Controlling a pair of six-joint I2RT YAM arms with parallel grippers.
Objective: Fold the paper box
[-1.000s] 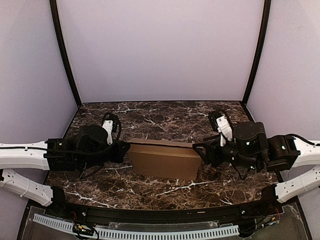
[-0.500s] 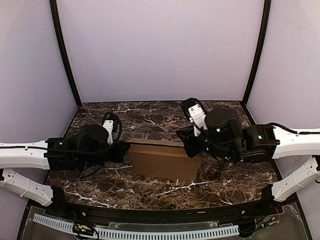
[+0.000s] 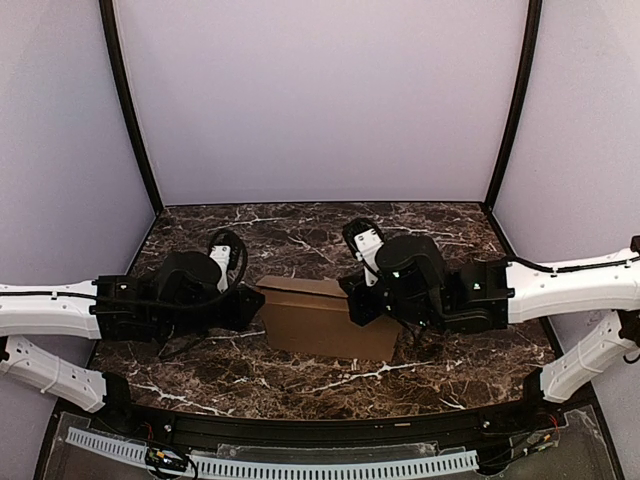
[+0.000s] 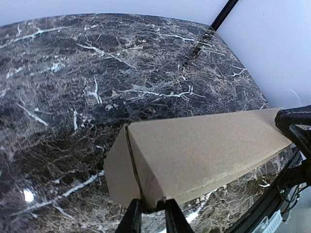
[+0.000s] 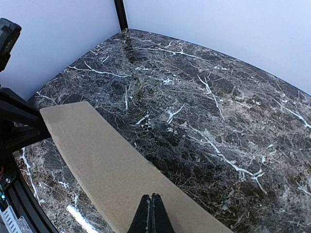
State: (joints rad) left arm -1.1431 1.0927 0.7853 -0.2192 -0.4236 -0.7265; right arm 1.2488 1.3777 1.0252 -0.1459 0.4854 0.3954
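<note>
At the middle of the marble table (image 3: 300,232) the paper box (image 3: 315,325) lies lengthwise between my two arms, and it already looks folded into a shallow brown block. A second ago my right gripper (image 3: 352,305) hung beyond the box's right end with its fingers half spread. It has now swung in over the top panel, and its fingers are pressed together into a single point. From my right wrist I see that point low over the cardboard, but I cannot tell whether it touches. My left gripper (image 3: 250,305) has stayed at the left end of the box. Its fingers (image 4: 132,219) stand narrow, with the lower corner of that end between them, though I cannot tell whether they pinch it or only flank it. I judge that the folding is nearly done and that this closed point is meant to press the lid flat while my left gripper begins to open.
</note>
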